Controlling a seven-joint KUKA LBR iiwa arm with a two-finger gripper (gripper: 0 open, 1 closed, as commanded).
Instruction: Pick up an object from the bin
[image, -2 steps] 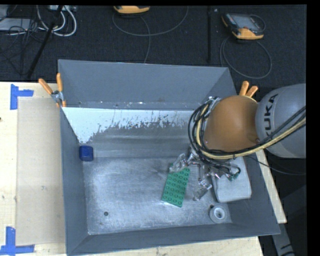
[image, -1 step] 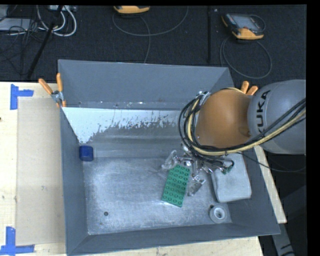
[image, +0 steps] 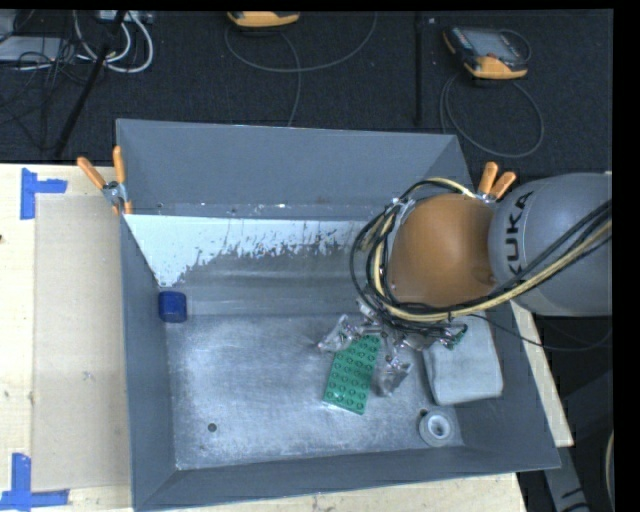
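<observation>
My gripper hangs low in the right half of the bin, under the arm's orange cover. It is open, with its metal fingertips spread to either side of the upper end of a green studded building plate. The plate lies flat on the bin floor, slanting down to the left. A grey rectangular block lies just right of the gripper. A small grey ring-shaped roll lies in front of that block.
A small blue cube sits far off at the left wall. The arm and its cables reach in over the right rim. Bare floor stretches across the bin's left and middle.
</observation>
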